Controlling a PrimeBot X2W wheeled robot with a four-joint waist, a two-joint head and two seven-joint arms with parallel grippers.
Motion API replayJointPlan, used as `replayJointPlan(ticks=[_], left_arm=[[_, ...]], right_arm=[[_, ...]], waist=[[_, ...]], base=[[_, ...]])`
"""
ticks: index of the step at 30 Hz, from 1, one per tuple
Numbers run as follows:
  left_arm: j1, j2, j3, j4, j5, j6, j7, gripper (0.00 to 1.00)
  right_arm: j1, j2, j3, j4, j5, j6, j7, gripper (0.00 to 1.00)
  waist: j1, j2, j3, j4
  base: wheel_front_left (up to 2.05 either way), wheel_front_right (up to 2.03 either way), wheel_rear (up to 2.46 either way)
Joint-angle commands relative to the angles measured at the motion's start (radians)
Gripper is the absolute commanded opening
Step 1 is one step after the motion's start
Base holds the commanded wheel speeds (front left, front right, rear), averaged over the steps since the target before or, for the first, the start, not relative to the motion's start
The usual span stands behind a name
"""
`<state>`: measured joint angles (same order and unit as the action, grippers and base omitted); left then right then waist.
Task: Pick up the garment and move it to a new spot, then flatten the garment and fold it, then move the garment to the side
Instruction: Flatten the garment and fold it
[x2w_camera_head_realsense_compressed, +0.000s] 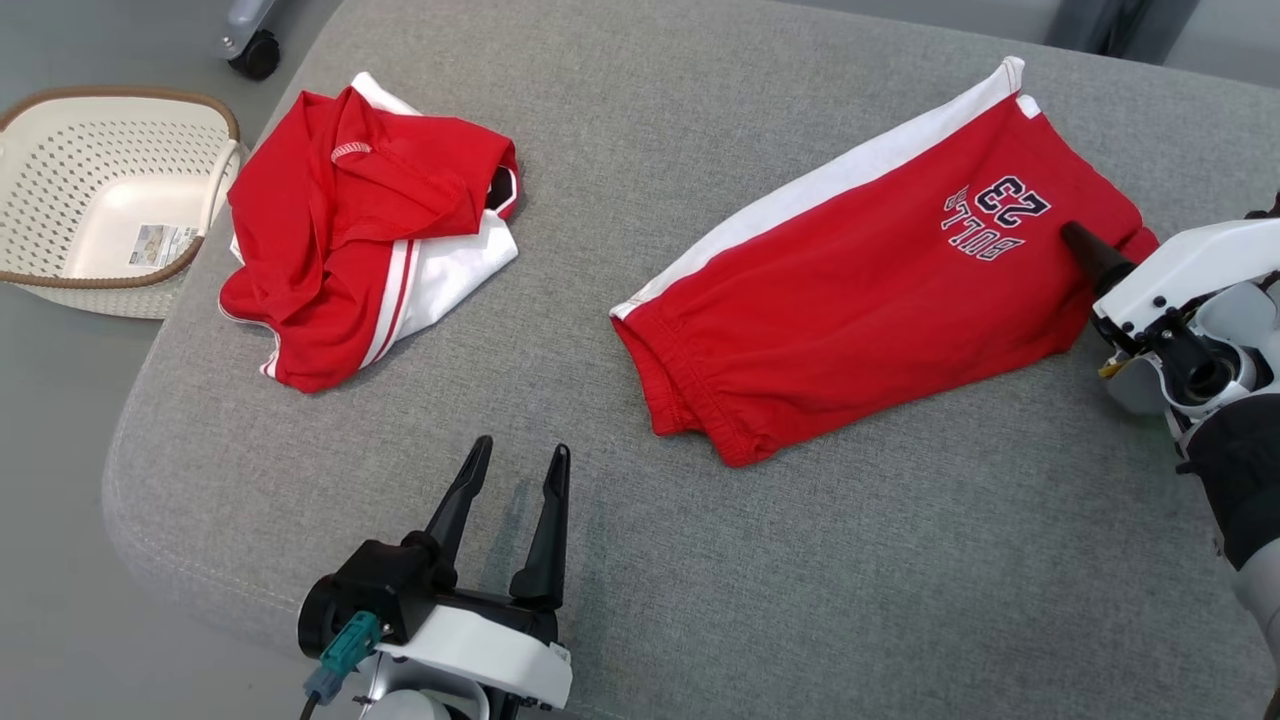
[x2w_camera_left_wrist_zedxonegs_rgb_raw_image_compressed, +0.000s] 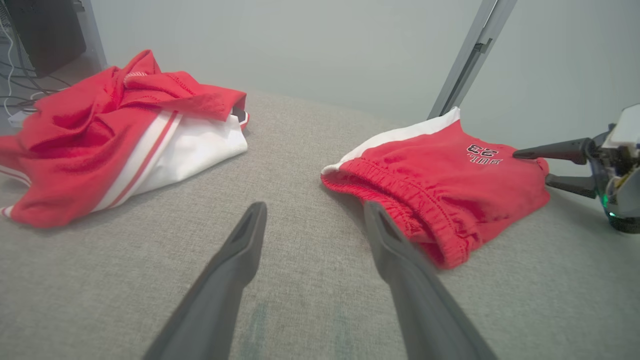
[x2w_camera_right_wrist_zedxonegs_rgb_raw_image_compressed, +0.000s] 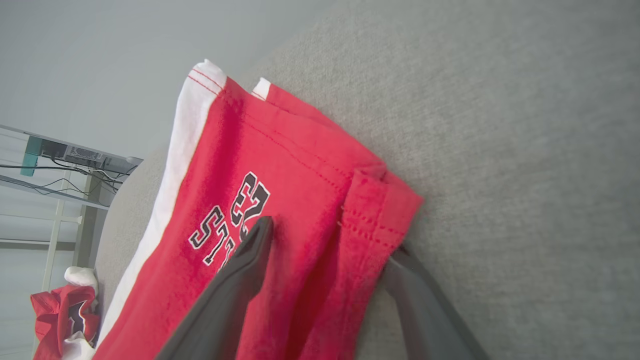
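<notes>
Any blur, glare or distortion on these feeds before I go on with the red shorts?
Head view: even, soft light, no glare, print sharp on the folded red shorts with a white side stripe. Left wrist view: wide-angle stretch, the left gripper looms large and soft-edged. Right wrist view: scene tilted, the right gripper slightly blurred up close, print still legible.

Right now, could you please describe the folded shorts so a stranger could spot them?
On the grey cushion, look to its right half. The red shorts lie flat there; a printed 23 and white stripe distinguish them from the crumpled garment.
</notes>
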<state>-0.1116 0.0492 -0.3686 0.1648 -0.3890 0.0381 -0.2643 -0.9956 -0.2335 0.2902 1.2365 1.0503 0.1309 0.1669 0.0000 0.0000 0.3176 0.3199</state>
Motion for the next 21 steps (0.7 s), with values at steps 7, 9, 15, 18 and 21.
replayJointPlan(ticks=[7,9,15,18,21], left_arm=[[-0.028,0.003,-0.016,-0.004,-0.011,0.009,-0.001,1.00],[-0.031,0.003,-0.021,-0.003,-0.014,0.009,-0.001,1.00],[-0.033,0.003,-0.027,0.002,-0.018,0.015,-0.001,1.00],[-0.025,0.003,-0.026,0.009,-0.018,0.017,-0.001,1.00],[-0.018,0.003,-0.023,0.017,-0.015,0.012,-0.001,1.00]], right_arm=[[-0.013,-0.002,0.005,0.030,-0.002,0.000,-0.003,1.00],[-0.018,-0.002,0.008,0.032,-0.003,0.000,-0.009,1.00],[-0.018,-0.006,0.025,0.026,-0.013,0.000,-0.037,0.00],[-0.009,-0.009,0.029,0.026,-0.010,0.000,-0.057,0.00],[0.005,-0.007,0.031,0.023,-0.003,0.000,-0.066,0.00]], waist=[[0.0000,0.0000,0.020,0.018],[0.0000,0.0000,0.023,0.021],[0.0000,0.0000,0.021,0.023],[0.0000,0.0000,0.010,0.018],[0.0000,0.0000,-0.004,0.007]], base=[[0.00,0.00,0.00],[0.00,0.00,0.00],[0.00,0.00,0.00],[0.00,0.00,0.00],[0.00,0.00,0.00]])
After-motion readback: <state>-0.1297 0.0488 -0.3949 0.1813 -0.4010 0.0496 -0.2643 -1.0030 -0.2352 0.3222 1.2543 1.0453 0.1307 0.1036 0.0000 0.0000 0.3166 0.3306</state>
